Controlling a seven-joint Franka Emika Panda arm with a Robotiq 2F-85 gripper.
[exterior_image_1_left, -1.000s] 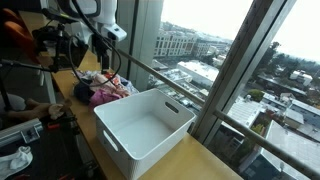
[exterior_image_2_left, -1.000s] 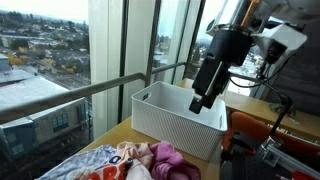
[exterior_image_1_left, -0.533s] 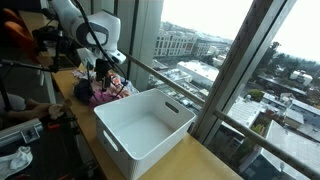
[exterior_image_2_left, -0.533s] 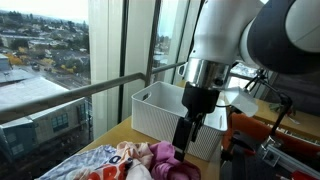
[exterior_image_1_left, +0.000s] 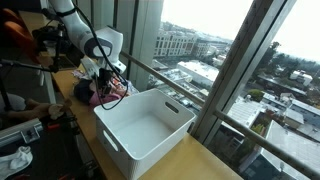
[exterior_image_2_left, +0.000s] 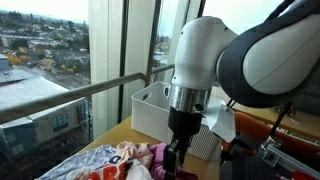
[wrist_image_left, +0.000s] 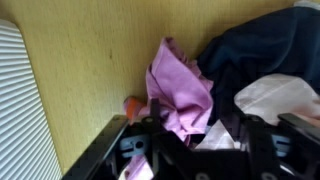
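High-rise window (exterior_image_1_left: 240, 60), city outside; wood table (wrist_image_left: 90, 70) runs along glass. Gripper (wrist_image_left: 195, 140) down in clothes pile (exterior_image_1_left: 105, 92); fingers apart either side of pink cloth (wrist_image_left: 180, 85); no pinch visible yet. Risks, my guess: you bite dark garment (wrist_image_left: 255, 50) too, since it overlaps pink one, and whole heap drags; shallow pinch, cloth slips out; push lower and fingertips could scrape wood. White bin (exterior_image_1_left: 160, 150) just beside pile, upright; nothing in it that I can see.

light: bright window daylight | glare: washed-out sky | wrist view: soft, perhaps motion-blurred
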